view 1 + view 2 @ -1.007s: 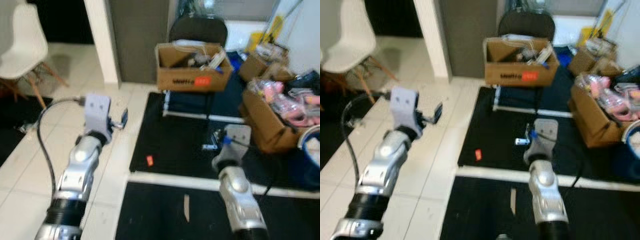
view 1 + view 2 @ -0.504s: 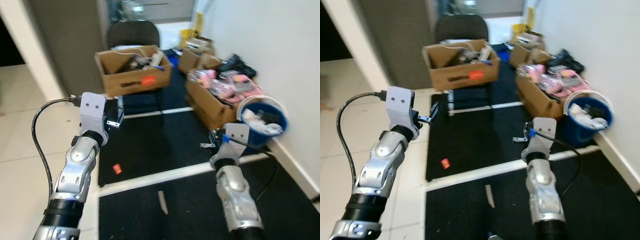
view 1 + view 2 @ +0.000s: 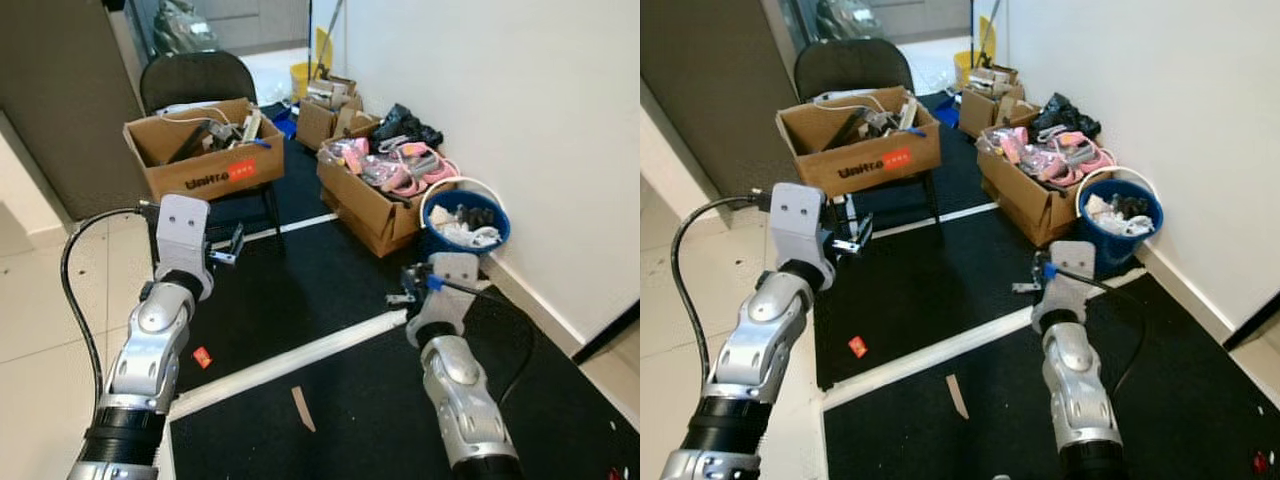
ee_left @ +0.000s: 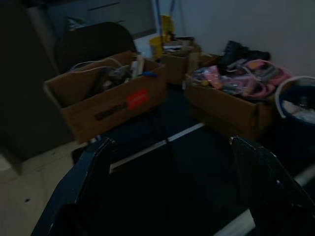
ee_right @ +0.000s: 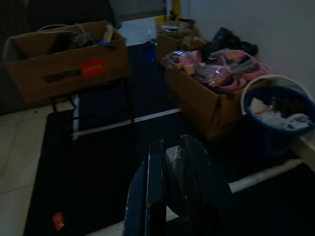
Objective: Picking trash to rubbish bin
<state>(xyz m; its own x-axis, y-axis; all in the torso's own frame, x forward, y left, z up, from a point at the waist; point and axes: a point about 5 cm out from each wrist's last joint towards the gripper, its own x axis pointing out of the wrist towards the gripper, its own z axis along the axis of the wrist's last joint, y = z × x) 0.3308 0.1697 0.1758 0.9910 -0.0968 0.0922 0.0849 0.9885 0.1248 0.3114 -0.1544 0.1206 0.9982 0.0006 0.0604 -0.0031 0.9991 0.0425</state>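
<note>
The right gripper point(image 5: 170, 196) is clamped on a small pale scrap of trash point(image 5: 173, 154), held above the black mat point(image 3: 330, 270), short of the round blue rubbish bin point(image 3: 463, 222) by the wall. The left gripper point(image 4: 172, 187) is spread apart, empty. A small red wrapper point(image 3: 202, 356) and a tan strip point(image 3: 301, 408) remain on the mat's near edge.

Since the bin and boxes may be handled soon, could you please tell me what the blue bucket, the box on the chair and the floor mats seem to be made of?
The blue bucket looks like smooth plastic with a white handle and an even sheen. The box on the chair looks like brown corrugated cardboard, matte, with folded flaps and printed lettering. The floor mats look like black foam or rubber, matte; which one is unclear.
</note>
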